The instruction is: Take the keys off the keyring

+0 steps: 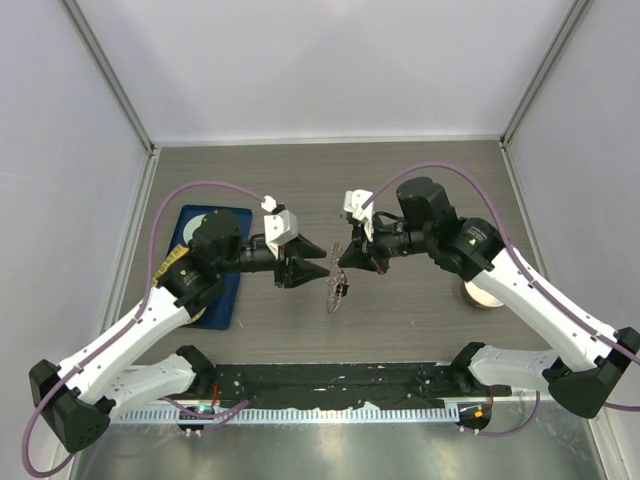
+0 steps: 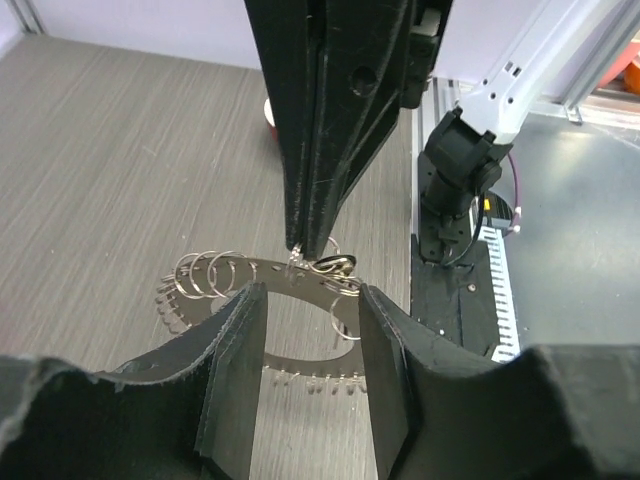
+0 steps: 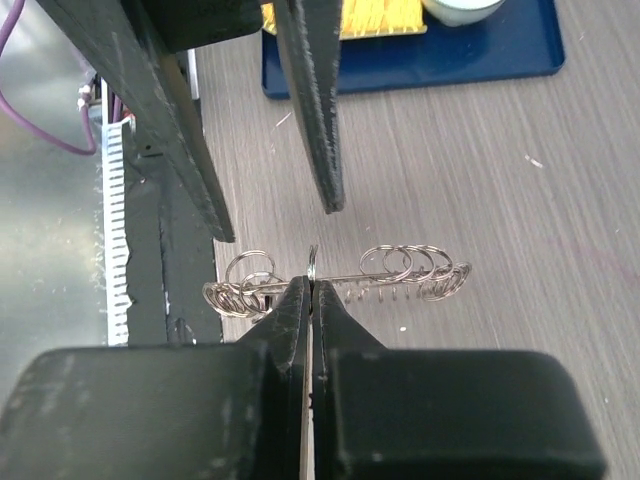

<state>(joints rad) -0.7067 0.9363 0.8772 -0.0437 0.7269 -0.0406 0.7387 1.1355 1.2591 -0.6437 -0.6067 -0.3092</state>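
So the keyring (image 1: 334, 284) is sitting pretty much dead centre over the surface (image 1: 420, 180), turned on edge in the top view so we only see a thin sliver of it. From the wrist views it's a flat toothed band with a bunch of small wire loops (image 3: 411, 264) hanging off it in clusters at both ends. There's one little dark key (image 1: 343, 292) dangling just at its lower right side in the top view. It's too small for us to say more about it.

The right claw (image 3: 310, 286) has its fingers squeezed right together on the rim of the keyring, no gap showing at all, so that's what's holding it up. The bottom edge is well clear of the surface.

The left claw (image 2: 308, 296) comes in from the opposite side and is spread wide, with one finger on each side of a stretch of the band. It isn't clamped on anything.

Further out, the blue tray (image 1: 234, 298) lies at the left under the left arm, with a yellow thing (image 3: 345, 14) and a pale dish (image 3: 460, 8) on it. A pale round object (image 1: 483, 296) sits under the right arm.
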